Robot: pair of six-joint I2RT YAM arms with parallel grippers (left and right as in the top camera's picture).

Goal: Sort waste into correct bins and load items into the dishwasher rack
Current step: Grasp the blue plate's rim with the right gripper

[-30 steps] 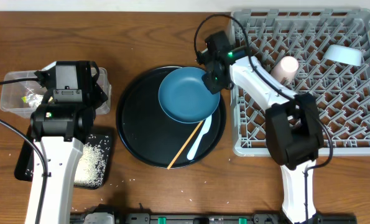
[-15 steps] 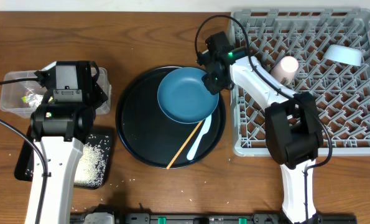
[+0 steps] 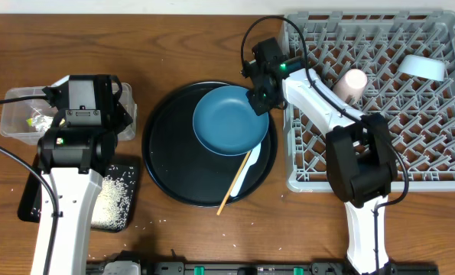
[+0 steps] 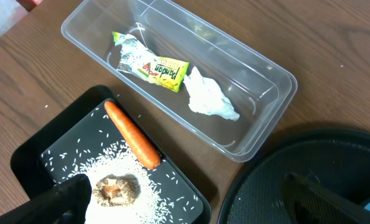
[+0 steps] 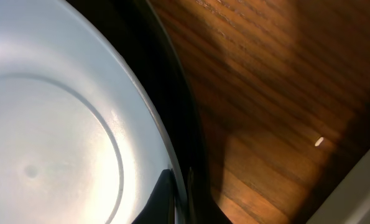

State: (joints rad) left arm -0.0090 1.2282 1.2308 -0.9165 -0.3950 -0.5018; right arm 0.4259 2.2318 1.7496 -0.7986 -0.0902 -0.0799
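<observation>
R arm: I am clamping the right gripper shut on the dark blue plate, at its 2 o'clock rim | change: plate is shifting on the round black tray — wooden chopstick is sliding toward 6 o'clock | meaning: grip is taking, dishwasher rack next | L arm: left gripper is hanging, fingers wide apart.

The left arm and right arm pair smooth white links with boxy black joint housings. A thin black cable loops above the right arm's small green light.
</observation>
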